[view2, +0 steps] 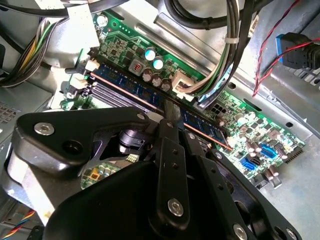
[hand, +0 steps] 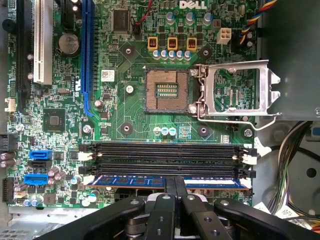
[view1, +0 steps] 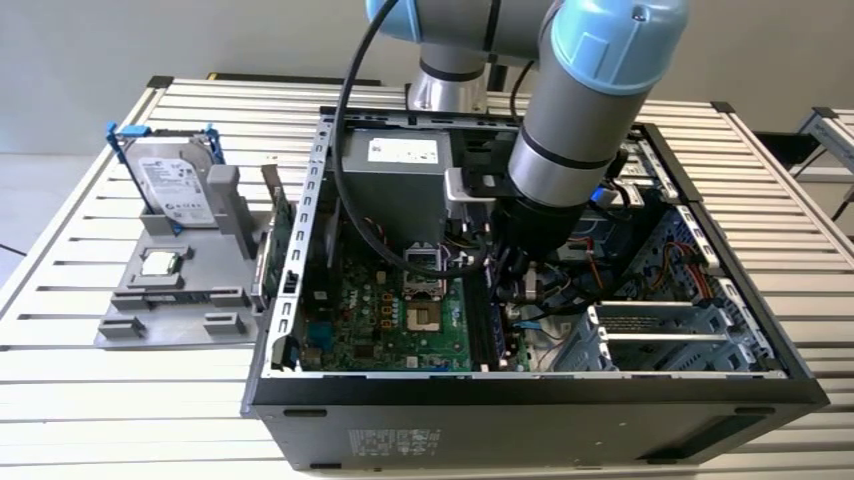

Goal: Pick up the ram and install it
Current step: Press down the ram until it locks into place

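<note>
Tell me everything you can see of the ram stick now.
The ram is a long, narrow blue board with dark chips and a coppery lower edge. It stands on edge in the outermost of the black slots on the green motherboard, white clips at the slot ends. The gripper grips its middle from above, jaws closed on it.

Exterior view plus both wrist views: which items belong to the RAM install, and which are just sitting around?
In play:
- ram, standing in a memory slot
- gripper, closed on the ram's top edge
- empty memory slots beside it
- motherboard

Idle:
- hard drive, on the grey fixture
- expansion card, beside the case
- open CPU socket
</note>
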